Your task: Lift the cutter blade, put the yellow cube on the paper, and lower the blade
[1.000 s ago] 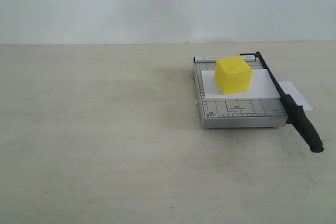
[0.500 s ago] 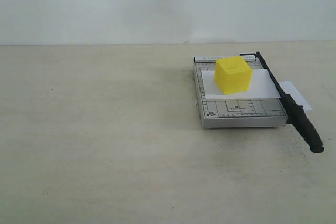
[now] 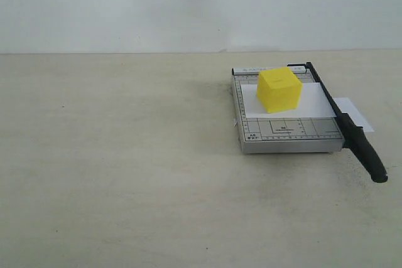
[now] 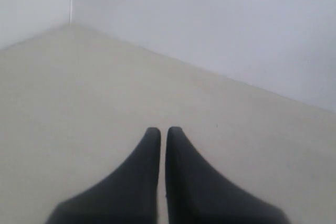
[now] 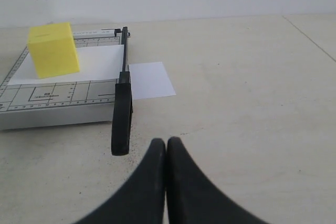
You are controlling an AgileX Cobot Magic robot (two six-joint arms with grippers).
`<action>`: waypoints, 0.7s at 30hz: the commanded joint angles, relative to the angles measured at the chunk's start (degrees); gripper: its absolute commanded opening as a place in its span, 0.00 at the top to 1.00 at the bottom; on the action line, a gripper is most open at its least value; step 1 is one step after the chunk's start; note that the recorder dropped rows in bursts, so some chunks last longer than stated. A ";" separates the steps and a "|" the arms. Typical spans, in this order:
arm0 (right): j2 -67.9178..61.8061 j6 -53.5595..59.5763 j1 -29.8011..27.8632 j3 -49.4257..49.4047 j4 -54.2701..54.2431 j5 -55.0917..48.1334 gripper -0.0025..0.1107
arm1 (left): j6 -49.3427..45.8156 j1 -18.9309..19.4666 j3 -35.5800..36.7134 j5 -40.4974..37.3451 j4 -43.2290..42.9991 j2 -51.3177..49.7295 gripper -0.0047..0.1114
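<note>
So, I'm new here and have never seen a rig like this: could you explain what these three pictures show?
This is a robot with two arms, each ending in a claw. One picture comes from a camera off the arms and shows the whole table; no arm appears in it. The other two come from cameras on the wrists, and the dark pair of fingers in each is that arm's claw. The left claw and the right claw are both shut and hold nothing. On the table sits the grey base of a small paper trimmer. A white paper lies on it, a yellow cube stands on the paper, and the black blade is down along the base's edge.
</note>
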State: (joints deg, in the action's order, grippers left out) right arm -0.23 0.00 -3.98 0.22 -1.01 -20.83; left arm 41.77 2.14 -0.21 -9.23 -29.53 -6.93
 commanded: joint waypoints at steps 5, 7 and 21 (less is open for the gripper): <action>0.23 0.34 -0.09 -0.22 -1.22 0.10 0.98 | -5.86 0.69 0.21 18.21 -3.20 6.86 0.92; 0.23 0.34 -0.09 -0.22 -1.22 0.10 0.98 | -3.11 0.69 -0.09 23.18 -1.36 6.72 0.92; 0.23 0.34 -0.09 -0.22 -1.22 0.10 0.98 | -41.77 0.69 0.21 4.23 39.04 6.63 0.92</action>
State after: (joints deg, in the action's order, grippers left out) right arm -0.23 0.00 -3.98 -0.02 -2.07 -21.07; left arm 14.90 2.76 -0.36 2.47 0.30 -0.34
